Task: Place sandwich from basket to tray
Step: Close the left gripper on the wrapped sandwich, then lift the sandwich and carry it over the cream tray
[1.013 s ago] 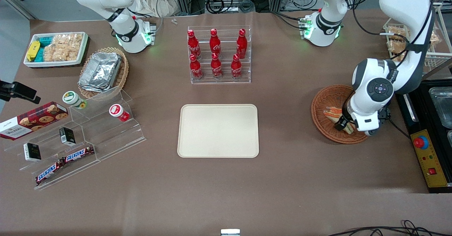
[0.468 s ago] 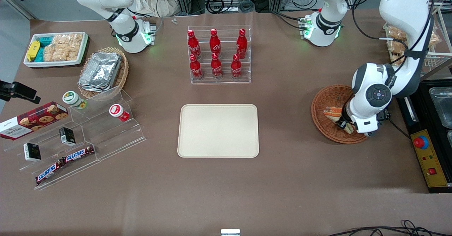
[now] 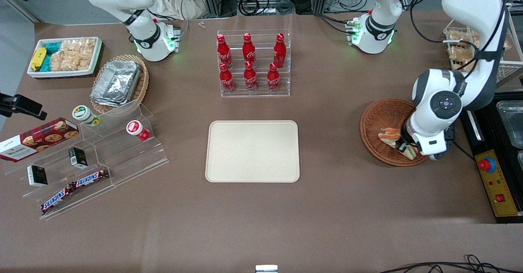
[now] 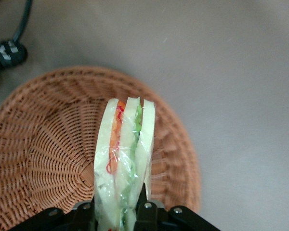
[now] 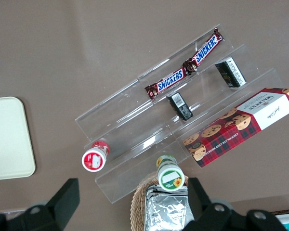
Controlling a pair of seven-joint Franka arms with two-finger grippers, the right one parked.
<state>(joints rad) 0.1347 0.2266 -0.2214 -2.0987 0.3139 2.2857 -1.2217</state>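
So the claw (image 4: 119, 211) is pinching the sandwich (image 4: 124, 159), holding it just above the basket (image 3: 382, 119). Pickup looks done. What's left is the carry over to the tray (image 3: 252, 151) mid-desk and the drop; nothing's on it yet.

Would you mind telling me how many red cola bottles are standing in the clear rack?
6: three on the upper step and three on the lower step, farther from the camera than the tray. None seem hidden.
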